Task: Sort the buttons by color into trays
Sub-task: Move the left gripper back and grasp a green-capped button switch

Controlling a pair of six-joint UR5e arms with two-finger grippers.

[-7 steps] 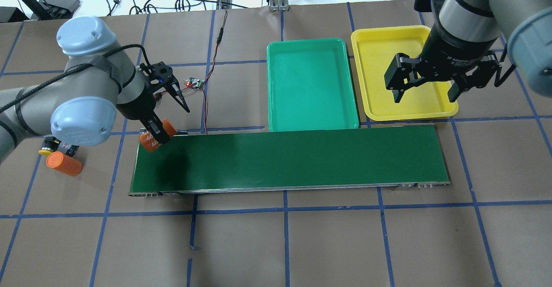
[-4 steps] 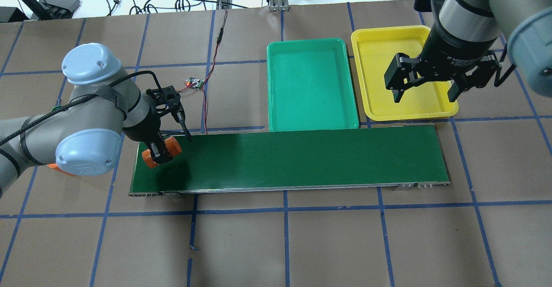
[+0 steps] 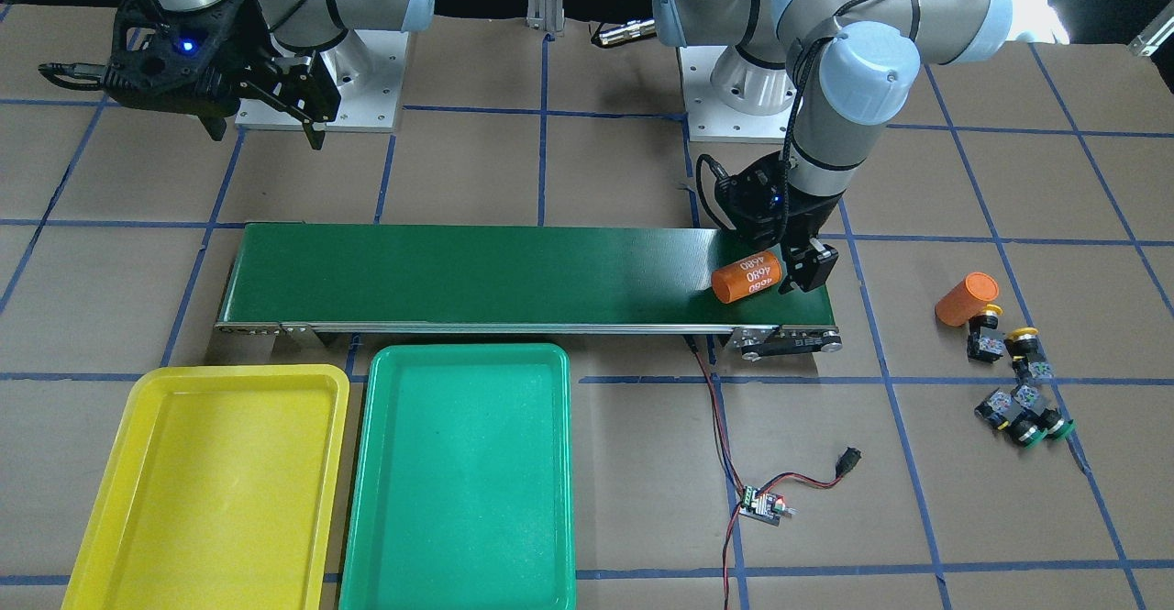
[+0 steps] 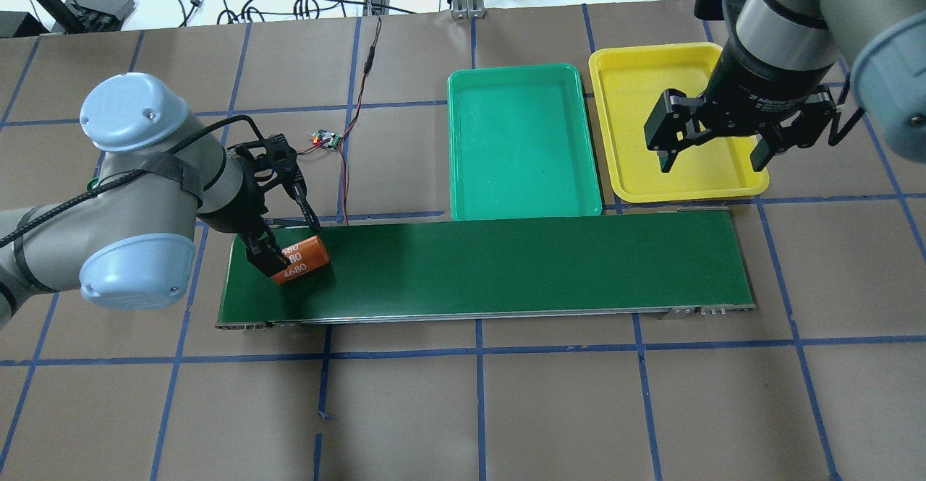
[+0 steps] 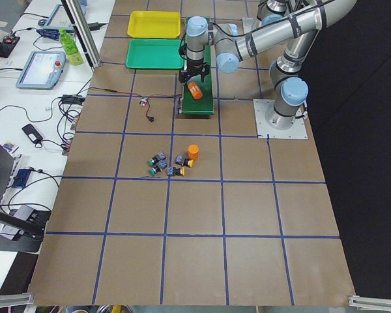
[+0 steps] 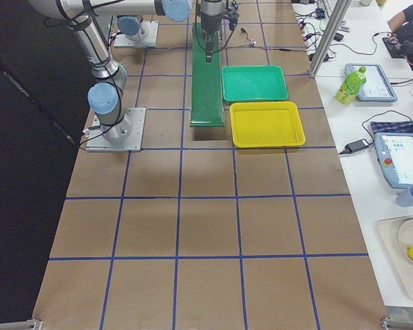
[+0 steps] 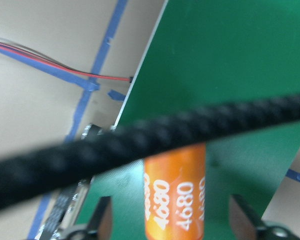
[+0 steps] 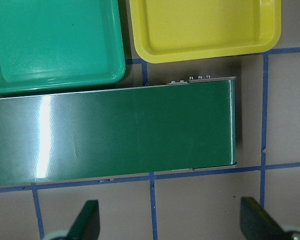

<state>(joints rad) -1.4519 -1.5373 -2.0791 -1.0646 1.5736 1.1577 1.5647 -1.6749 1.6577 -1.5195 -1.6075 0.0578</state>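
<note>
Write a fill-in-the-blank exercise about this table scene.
The orange cylinder printed 4680 lies on the long dark ____ conveyor belt. It sits between the open fingers of the ____ hand. The four small push-button switches cluster on the brown paper beside a second ____ cylinder. The green plastic tray and yellow plastic tray hold ____ of these switches.
Missing words: green; left; orange; none.

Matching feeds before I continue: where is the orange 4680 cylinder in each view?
Front-facing: cylinder at conveyor belt's right end.
Overhead: cylinder, belt's left end.
Exterior left: cylinder, top centre, on belt.
Exterior right: cannot make it out.
Left wrist: cylinder, bottom centre.
Right wrist: not in view.
Shared landmark: the conveyor belt.
</note>
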